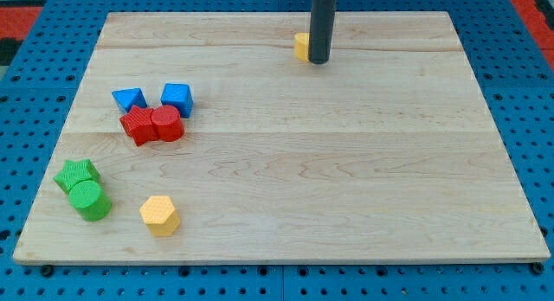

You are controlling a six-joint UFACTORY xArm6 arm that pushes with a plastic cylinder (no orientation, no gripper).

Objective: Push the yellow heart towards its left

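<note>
Dark and straight, the rod comes down from the view's top and your tip sits on the board near its far edge; there are no jaws on this rig to open or close, so nothing is gripped and the only contact is a push. Just on the view's left of the rod, touching it or very nearly, you can see a sliver of the yellow heart, mostly hidden behind the rod, so its shape cannot be confirmed from here. That places your tip on the block's right side as the view has it, which looks like the correct side for a leftward shove. How far the heart has travelled cannot be judged; it lies right of the board's middle line, with open wood stretching away to the view's left, so most of the push appears to be ahead of you. Well apart, at the view's left, sit the blue triangle and blue cube, the red star and red cylinder, the green star and green cylinder, and a yellow hexagon, on the wooden board.
</note>
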